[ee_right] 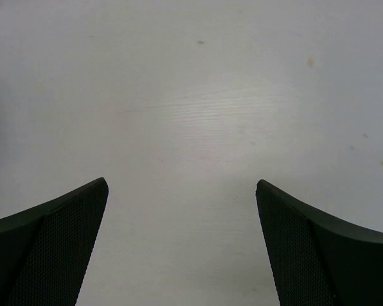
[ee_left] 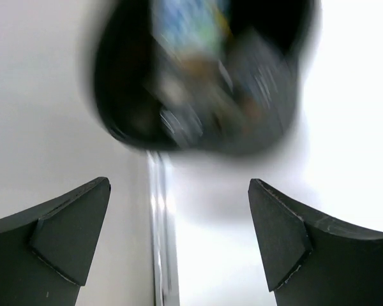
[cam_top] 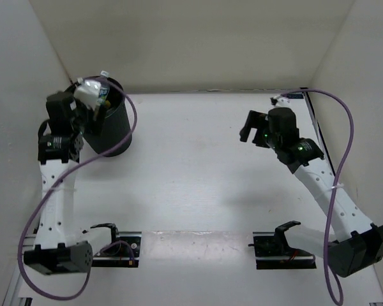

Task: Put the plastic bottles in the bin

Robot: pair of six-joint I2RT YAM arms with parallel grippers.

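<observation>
Left gripper [ee_left: 179,185] hangs spread wide and empty above the bin [cam_top: 118,131], which stands at the table's [cam_top: 198,166] far left corner. One bottle [cam_top: 92,92] shows at the bin's mouth, and more lie inside as a blur of blue and orange. Right gripper [ee_right: 181,185] is also spread, holding nothing, over the table. Such bottles are probably light, thin-walled, slick and easily dented, so a gentle pinch across the mid-body suits best. No label can be read.
</observation>
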